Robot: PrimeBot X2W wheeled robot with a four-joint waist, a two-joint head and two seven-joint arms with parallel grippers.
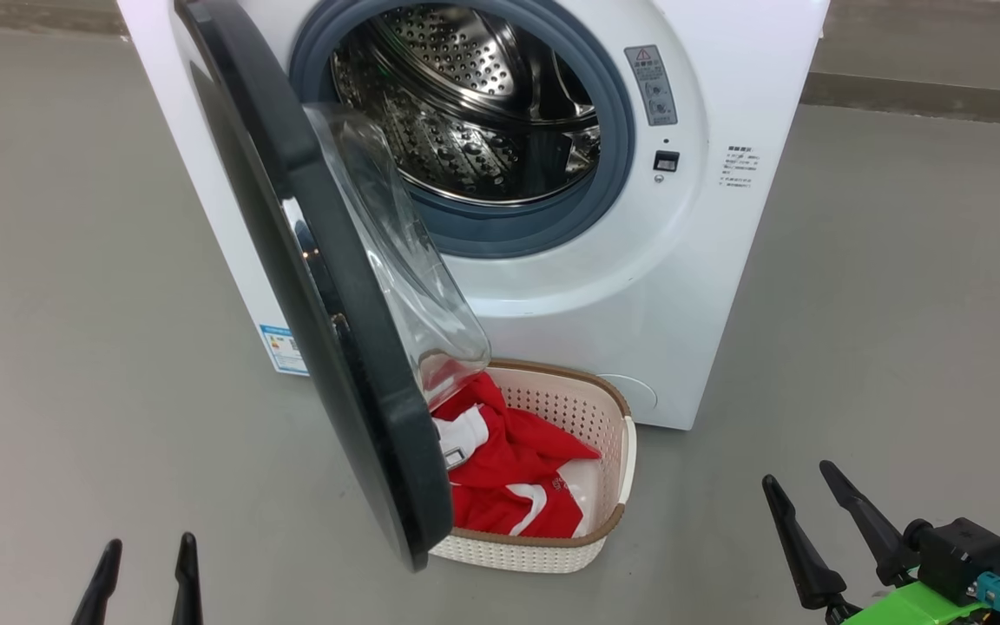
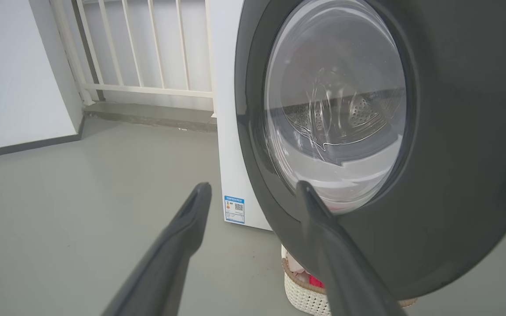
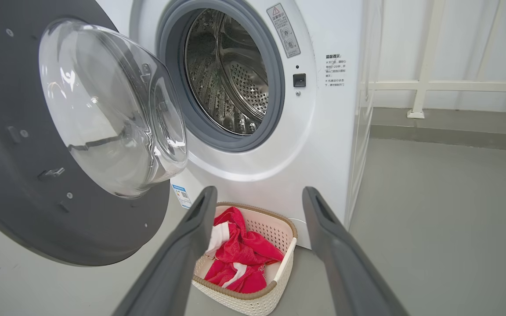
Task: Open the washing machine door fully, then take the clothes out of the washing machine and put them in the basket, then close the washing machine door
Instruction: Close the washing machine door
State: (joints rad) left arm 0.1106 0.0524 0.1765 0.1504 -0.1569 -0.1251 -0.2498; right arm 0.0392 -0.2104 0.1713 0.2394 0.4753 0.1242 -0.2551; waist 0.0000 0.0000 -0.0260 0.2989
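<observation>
Grey floor [image 1: 899, 304]; beyond our spread, empty left fingers [image 1: 186, 582] and right fingers [image 1: 797, 542], clothes [image 1: 509, 460] lay in the basket [image 1: 543, 555], door [image 1: 318, 286] unshut.

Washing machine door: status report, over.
Left gripper and right gripper open, empty. Washing machine door open, drum looks empty, clothes in basket. Door overhangs basket; nothing seen blocking its swing.

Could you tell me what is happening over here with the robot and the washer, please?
A two-armed robot is unloading a washing machine. The door hangs open, the drum looks empty, and the red and white clothes lie in the basket on the floor before the machine. The left pincer and right pincer are both open and hold nothing. Closing the door is what remains.
</observation>
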